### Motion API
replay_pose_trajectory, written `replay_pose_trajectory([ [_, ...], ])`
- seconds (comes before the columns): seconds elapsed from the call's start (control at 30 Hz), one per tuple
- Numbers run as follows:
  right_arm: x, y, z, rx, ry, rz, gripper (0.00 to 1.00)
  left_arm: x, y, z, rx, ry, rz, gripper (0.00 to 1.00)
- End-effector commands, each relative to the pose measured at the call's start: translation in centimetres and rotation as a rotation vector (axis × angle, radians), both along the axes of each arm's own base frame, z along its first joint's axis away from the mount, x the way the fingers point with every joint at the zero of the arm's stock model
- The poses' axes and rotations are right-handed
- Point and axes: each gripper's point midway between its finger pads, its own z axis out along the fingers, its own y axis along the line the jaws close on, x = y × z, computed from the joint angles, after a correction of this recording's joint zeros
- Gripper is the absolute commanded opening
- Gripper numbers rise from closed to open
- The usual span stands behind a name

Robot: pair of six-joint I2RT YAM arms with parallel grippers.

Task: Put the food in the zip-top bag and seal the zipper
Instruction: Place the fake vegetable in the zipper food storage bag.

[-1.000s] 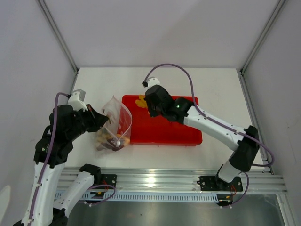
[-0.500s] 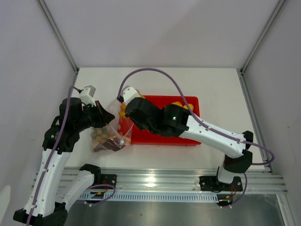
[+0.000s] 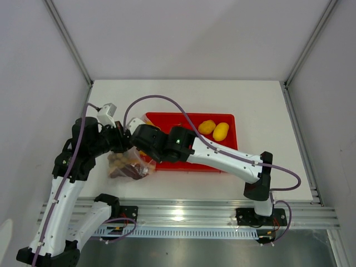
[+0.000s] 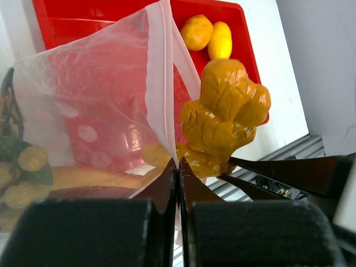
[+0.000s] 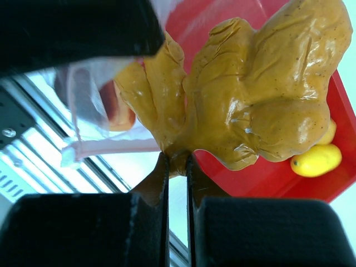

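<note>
My left gripper is shut on the edge of the zip-top bag, holding its mouth up beside the red tray. The pale zipper strip runs up from the fingertips. Inside the bag lie tan round fruits with leaves and a dark stick. My right gripper is shut on a knobbly orange chunk and holds it at the bag's mouth. Two yellow egg-shaped fruits lie in the tray's far right corner.
The red tray sits mid-table, with my right arm stretched across its front. The bag rests on the white table left of the tray, close to the metal rail along the near edge.
My right arm swung left from the tray, carrying the orange chunk to the bag's mouth and uncovering the two yellow fruits. My left gripper moved slightly right with the bag's edge.
</note>
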Motion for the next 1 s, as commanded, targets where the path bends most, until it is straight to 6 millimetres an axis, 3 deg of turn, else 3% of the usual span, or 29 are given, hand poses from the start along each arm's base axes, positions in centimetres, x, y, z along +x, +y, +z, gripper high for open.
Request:
replay_pose_trajectory([
  [0.0,0.2,1.2,2.8,0.111,0.027,0.024,0.02,-0.1,-0.7,1.1,-0.041,-0.048,-0.044,0.01],
  [0.07,0.1,1.7,3.3,0.155,0.052,0.034,0.12,-0.4,-0.8,1.2,-0.044,-0.057,-0.057,0.01],
  [0.13,-0.1,2.3,3.4,0.206,0.135,0.066,0.15,-0.6,-1.0,1.4,-0.053,-0.066,-0.069,0.01],
  [0.43,-1.2,3.6,2.4,0.300,0.406,0.105,0.11,-1.3,-1.1,1.8,-0.077,-0.109,-0.075,0.01],
  [0.67,-4.4,4.2,3.4,0.360,0.565,0.167,0.12,-1.0,-1.5,2.3,-0.098,-0.113,-0.085,0.01],
  [0.87,-2.5,4.1,2.1,0.331,0.524,0.123,0.16,-1.4,-1.6,2.4,-0.105,-0.116,-0.099,0.01],
  [0.97,-1.5,5.1,1.6,0.357,0.491,0.127,0.18,-1.8,-1.6,2.6,-0.111,-0.120,-0.098,0.01],
])
